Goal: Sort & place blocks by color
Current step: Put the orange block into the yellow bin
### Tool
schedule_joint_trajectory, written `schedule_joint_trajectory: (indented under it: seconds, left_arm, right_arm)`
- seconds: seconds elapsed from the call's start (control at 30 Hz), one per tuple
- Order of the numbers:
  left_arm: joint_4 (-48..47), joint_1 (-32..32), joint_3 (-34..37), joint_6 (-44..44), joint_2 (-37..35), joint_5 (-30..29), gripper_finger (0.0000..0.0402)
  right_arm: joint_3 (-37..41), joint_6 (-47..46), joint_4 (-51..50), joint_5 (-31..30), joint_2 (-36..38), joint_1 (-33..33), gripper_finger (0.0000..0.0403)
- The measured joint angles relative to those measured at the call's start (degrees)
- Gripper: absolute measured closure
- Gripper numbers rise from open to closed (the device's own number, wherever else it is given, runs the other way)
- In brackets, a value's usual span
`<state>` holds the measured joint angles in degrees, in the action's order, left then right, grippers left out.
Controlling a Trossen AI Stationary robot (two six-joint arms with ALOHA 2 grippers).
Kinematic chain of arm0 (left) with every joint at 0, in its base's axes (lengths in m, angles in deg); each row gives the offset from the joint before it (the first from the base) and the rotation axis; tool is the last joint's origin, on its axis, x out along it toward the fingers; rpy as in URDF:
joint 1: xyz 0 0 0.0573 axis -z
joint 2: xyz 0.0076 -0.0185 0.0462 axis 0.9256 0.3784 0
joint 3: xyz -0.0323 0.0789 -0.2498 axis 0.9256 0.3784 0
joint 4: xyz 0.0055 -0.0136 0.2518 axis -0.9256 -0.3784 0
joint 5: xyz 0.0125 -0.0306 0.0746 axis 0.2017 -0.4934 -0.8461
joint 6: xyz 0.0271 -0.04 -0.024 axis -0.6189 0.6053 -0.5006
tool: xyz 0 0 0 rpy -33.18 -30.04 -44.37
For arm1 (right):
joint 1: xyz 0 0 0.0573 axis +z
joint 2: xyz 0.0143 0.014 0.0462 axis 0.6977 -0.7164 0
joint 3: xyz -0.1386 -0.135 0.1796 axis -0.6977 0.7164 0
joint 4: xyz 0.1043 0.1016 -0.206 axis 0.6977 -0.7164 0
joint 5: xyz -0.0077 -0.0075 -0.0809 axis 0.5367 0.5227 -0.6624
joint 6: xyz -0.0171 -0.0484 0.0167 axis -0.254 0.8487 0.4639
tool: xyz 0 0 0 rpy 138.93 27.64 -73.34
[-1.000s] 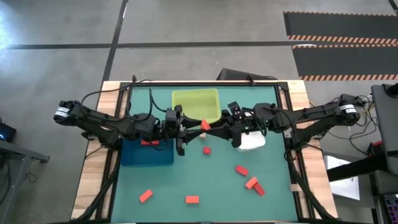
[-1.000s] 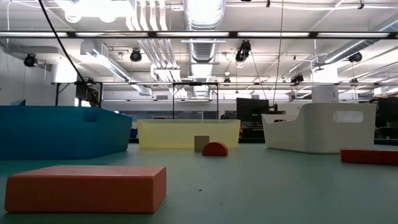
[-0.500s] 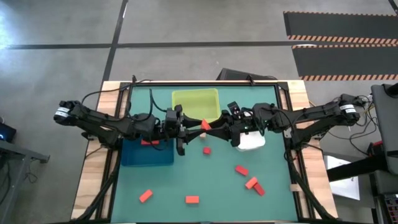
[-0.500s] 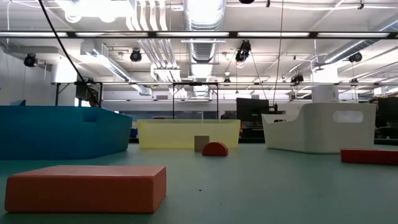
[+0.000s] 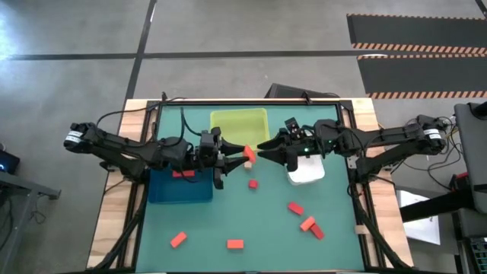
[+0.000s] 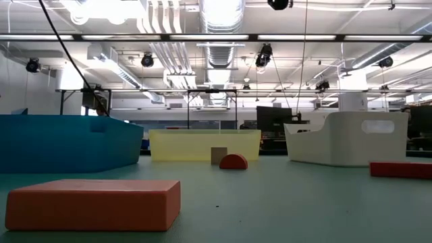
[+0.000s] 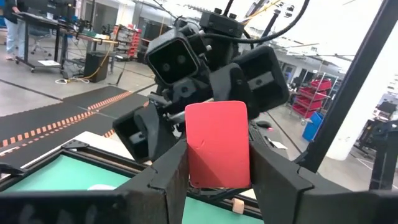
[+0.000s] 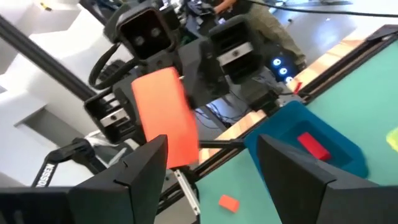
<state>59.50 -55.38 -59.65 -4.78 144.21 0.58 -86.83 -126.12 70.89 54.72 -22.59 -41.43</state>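
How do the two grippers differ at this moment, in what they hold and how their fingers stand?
The left gripper is shut on a red block, gripped between its fingers; the right gripper is open and holds nothing, its fingers standing wide apart. In the high view, the left gripper reaches in over the blue tray, the right gripper from beside the white tray. Both are raised above the green table and face each other closely.

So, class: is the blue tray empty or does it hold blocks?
Not empty: the blue tray holds a red block, seen from above.

Red block [image 5: 248, 154] between both grippers.
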Motion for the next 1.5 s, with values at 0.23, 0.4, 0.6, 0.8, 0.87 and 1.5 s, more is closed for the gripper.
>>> schedule_joint_trajectory:
  seconds: [0.23,0.4,0.6,0.8,0.87,1.5]
  left_arm:
    - [-8.8,-0.4,-2.5,1.8,-1.0,0.0,0.0266]
    - [-25.6,-1.7,-8.5,3.1,-1.0,-0.1,0.0266]
    - [-45.7,-6.8,-16.1,3.2,-1.0,1.6,0.0266]
    - [-59.2,-16.8,-20.0,5.8,-0.6,7.7,0.0266]
    - [-61.5,-20.4,-20.2,6.2,0.1,9.4,0.0266]
    - [-64.3,-38.3,-26.5,2.3,25.6,18.5,0.0266]
  right_arm:
    - [0.0,0.1,-5.0,-0.2,3.6,-0.8,0.0168]
    - [-0.4,0.6,-8.2,-0.6,5.6,-1.0,0.0168]
    - [-0.4,1.5,-8.9,-0.9,7.7,-1.0,0.0170]
    - [-0.4,2.7,-9.1,-1.7,9.5,-1.0,0.0177]
    - [-0.4,2.9,-9.2,-1.7,9.7,-1.0,0.0179]
    - [-0.4,3.8,-9.4,-4.7,9.8,-1.0,0.0179]
